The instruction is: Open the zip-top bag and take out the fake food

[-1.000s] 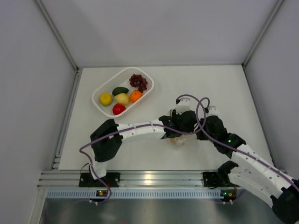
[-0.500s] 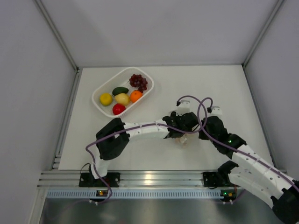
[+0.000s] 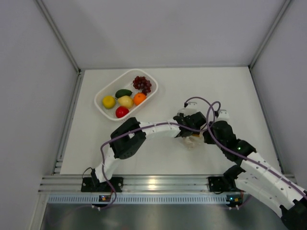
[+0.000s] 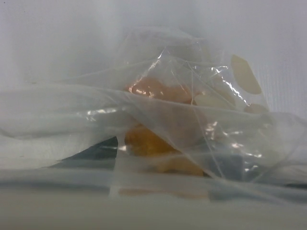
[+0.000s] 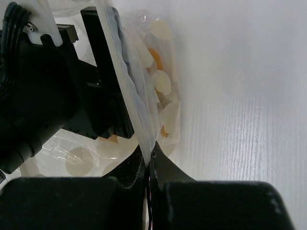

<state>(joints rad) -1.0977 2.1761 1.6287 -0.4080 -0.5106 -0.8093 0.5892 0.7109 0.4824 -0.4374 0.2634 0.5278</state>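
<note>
The clear zip-top bag (image 3: 193, 141) with white dots lies between both grippers at the table's middle right. My right gripper (image 5: 149, 160) is shut on the bag's edge strip (image 5: 129, 96). My left gripper (image 3: 190, 134) is pushed into the bag. In the left wrist view its dark fingers (image 4: 91, 154) stand apart on either side of a small orange-yellow piece (image 4: 148, 143), all veiled by crinkled plastic (image 4: 182, 81). The apple (image 3: 122, 111), orange (image 3: 139, 98), lemon, pear (image 3: 109, 101), avocado (image 3: 123, 93) and grapes (image 3: 142, 84) lie in the white basket (image 3: 99, 98).
The basket stands at the back left. Grey walls with metal rails close the table on the left, right and back. The left arm (image 3: 153, 128) stretches across the middle of the table. A purple cable (image 3: 211, 108) loops above the right wrist.
The left arm has reached further right and its gripper has gone deeper into the bag. The right gripper has kept its hold and shifted slightly right.
</note>
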